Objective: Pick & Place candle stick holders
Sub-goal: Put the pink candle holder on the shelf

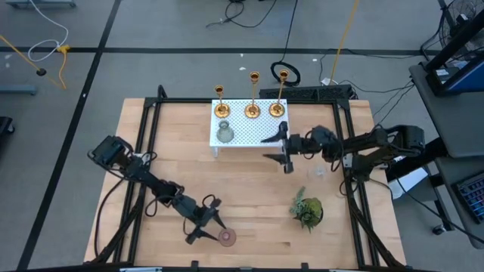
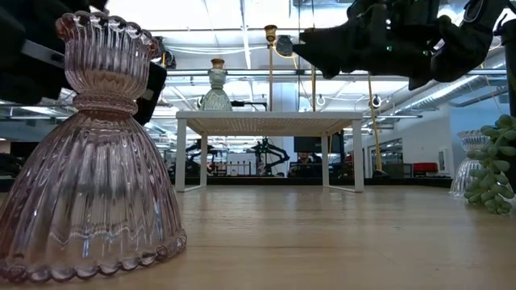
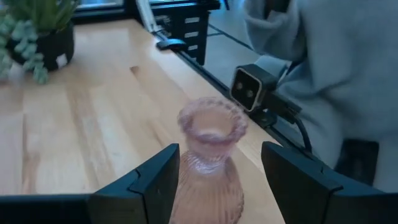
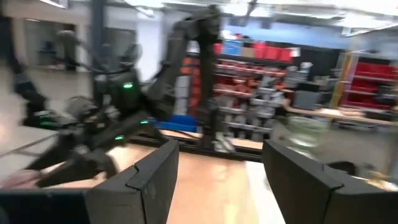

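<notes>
The left gripper [image 3: 211, 186] stands open around the pink glass vase [image 3: 208, 165]; the right gripper [image 1: 278, 149] gapes wide, empty.

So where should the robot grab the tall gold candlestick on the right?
Probably by its thin stem. The right candlestick stands upright at the far edge of the white rack, with its wide base down and small cup up. The right gripper, jaws open, is just in front of it, so coming in level from that near side looks easiest.
</notes>
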You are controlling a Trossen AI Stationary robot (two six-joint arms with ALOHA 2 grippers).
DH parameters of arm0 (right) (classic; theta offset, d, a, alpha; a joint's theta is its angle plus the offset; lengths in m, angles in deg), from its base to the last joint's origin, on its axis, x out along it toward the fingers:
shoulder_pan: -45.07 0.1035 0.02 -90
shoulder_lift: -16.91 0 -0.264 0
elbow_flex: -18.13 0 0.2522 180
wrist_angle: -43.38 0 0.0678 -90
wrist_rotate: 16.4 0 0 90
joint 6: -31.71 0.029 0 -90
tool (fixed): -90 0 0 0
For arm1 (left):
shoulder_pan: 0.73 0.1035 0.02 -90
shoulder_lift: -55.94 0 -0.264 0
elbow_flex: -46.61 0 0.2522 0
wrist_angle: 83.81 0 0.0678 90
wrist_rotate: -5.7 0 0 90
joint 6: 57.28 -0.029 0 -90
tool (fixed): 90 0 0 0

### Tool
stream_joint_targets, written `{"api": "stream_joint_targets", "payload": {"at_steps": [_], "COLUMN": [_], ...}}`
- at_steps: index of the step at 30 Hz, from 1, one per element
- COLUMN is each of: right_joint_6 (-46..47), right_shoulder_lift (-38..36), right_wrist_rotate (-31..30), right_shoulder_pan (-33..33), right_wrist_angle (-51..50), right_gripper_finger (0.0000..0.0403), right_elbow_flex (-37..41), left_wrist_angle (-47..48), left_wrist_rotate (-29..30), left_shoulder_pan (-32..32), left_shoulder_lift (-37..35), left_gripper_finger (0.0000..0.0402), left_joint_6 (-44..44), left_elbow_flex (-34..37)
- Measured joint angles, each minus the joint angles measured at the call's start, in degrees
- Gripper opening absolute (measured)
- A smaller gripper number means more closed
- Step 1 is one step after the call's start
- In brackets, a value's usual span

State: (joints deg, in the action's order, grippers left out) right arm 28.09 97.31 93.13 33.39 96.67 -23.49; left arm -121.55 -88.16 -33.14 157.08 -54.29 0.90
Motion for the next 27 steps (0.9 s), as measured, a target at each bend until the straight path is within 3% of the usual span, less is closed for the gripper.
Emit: {"api": "stream_joint_targets", "payload": {"at_steps": [7, 10, 13, 27], "right_joint_6": [0.06, 2.28, 5.15, 6.43], "right_shoulder_lift": [0.0, 0.0, 0.0, 0.0], "right_wrist_rotate": [1.66, 1.65, 1.66, 1.21], "right_shoulder_pan": [3.72, 5.29, 6.78, 14.07], "right_wrist_angle": [-1.77, -2.29, -2.21, -1.71], "right_gripper_finger": [0.0224, 0.0224, 0.0224, 0.0224], "right_elbow_flex": [0.0, 0.02, 0.02, 0.04], "left_wrist_angle": [6.57, 8.12, 8.21, 5.27], "left_wrist_rotate": [0.32, 3.06, 5.52, 5.48], "left_shoulder_pan": [-1.11, -1.2, -1.07, -2.07], "left_shoulder_lift": [0.0, 0.0, 0.0, 2.67], "left_gripper_finger": [0.0234, 0.0234, 0.0234, 0.0234], "left_joint_6": [-1.91, -1.43, -1.4, 1.8], "left_elbow_flex": [-4.14, -4.78, -4.78, -4.75]}}
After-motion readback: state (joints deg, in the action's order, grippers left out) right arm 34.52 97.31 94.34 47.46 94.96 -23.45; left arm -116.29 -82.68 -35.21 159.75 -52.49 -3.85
